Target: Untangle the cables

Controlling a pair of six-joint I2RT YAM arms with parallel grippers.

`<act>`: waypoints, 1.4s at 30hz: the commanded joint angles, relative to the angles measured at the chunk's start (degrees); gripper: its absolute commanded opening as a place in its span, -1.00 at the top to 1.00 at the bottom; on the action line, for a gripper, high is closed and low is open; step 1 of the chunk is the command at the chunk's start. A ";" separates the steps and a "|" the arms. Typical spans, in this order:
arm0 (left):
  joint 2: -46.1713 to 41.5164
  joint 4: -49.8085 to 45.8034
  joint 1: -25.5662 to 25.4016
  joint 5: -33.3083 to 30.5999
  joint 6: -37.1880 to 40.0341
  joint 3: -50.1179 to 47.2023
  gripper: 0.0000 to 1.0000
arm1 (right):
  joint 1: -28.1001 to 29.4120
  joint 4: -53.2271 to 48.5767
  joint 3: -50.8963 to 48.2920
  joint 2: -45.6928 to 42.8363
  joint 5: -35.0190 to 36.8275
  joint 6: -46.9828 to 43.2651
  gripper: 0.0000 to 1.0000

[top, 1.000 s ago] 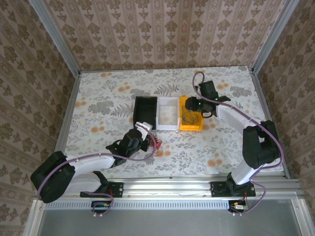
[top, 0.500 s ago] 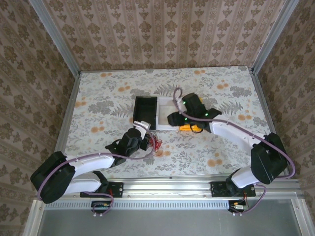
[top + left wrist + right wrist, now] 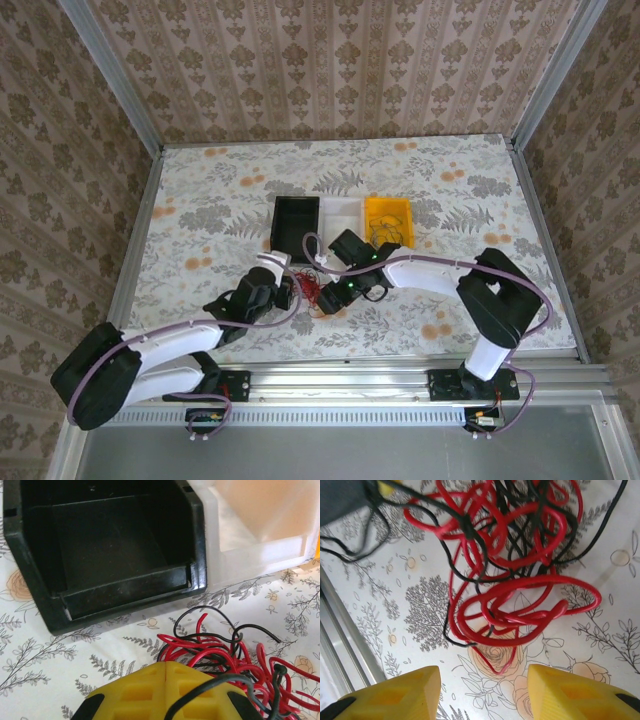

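Note:
The cables (image 3: 314, 291) are a tangle of red and black wire lying on the flowered table in front of the bins. My left gripper (image 3: 289, 291) sits at the tangle's left side. Its yellow fingers (image 3: 150, 690) are pressed together at the edge of the cables (image 3: 220, 647), with one dark wire draped over the right finger. My right gripper (image 3: 334, 292) hovers at the tangle's right side, open. Its two yellow fingertips (image 3: 405, 692) stand wide apart just short of the red loops (image 3: 510, 600), nothing between them.
Three bins stand in a row behind the tangle: black (image 3: 296, 226), white (image 3: 341, 211) and yellow (image 3: 387, 215). The yellow bin has some thin wire in it. The black bin (image 3: 115, 555) is close ahead of the left gripper. A metal rail runs along the table's near edge.
My right arm has swung from over the yellow bin across the white bin and down to the tangle. The left gripper has moved slightly to the left with the cables.

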 commanded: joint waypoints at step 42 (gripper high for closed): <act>-2.40 -19.70 5.18 -26.09 -24.97 -1.30 1.00 | -36.13 -8.68 -18.06 -49.30 49.06 28.24 1.00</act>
